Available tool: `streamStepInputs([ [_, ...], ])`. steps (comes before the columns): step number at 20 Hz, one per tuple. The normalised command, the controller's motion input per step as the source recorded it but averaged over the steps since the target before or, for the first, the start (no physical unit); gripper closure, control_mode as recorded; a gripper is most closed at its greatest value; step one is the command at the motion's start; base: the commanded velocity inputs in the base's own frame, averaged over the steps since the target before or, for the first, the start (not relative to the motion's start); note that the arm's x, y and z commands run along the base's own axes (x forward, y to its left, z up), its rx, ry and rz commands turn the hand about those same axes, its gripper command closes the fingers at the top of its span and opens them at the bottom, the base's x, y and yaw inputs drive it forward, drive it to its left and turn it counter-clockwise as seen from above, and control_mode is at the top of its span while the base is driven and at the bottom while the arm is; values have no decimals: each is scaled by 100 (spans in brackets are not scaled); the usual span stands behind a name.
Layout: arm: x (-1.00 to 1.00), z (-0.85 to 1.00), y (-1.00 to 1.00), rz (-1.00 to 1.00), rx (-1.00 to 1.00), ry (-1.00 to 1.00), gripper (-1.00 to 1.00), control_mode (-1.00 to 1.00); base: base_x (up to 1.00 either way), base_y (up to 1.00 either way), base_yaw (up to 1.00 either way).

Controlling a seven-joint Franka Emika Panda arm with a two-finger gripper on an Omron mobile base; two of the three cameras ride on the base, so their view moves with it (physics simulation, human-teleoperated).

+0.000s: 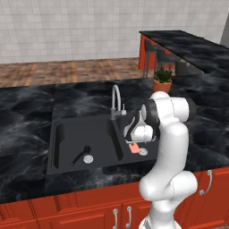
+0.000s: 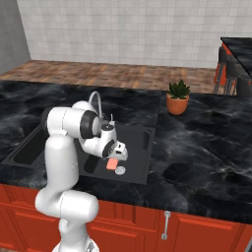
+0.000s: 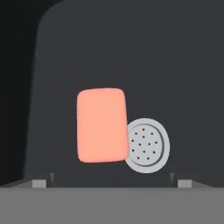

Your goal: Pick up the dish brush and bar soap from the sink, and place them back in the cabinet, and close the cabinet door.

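A black double-basin sink (image 1: pixel 60 134) is set into a dark marbled desk (image 1: pixel 27 107), with a silver gooseneck faucet (image 1: pixel 117 99) rising behind the divider between the basins. A white robot arm is bent down over the right basin, and its jaws (image 3: pixel 111 180) are held above the basin floor. In the hand view the two dark fingertips (image 3: pixel 38 181) are seen wide apart at the bottom edge, with nothing between them.

The salmon-pink bar soap (image 3: pixel 102 125) is seen lying flat on the floor of the right basin, its edge overlapping the round silver drain (image 3: pixel 148 145) beside it. The same soap is seen from the base cameras just below the hand (image 1: pixel 133 148) (image 2: pixel 112 164).

The all-black dish brush (image 1: pixel 82 154) is seen lying in the left basin, its head next to that basin's own drain disc (image 1: pixel 88 159).

A small potted plant (image 2: pixel 177 97) in an orange pot is placed on the desk beyond the sink. Red drawer fronts (image 1: pixel 89 210) with silver pulls are lined up below the desk edge.
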Motion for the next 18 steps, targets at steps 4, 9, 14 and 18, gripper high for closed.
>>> streamStepInputs([
  [4, 0, -13, 0, 0, 0, 8, -100, -100, 0, 0, 0],
  [9, 3, -16, 0, 0, 0, 7, -100, -100, 0, 0, 0],
  [14, 10, -19, 3, 0, 0, 3, -100, -100, 0, 0, 0],
  [18, 6, -20, 9, 0, 0, 1, -100, -100, 0, 0, 0],
])
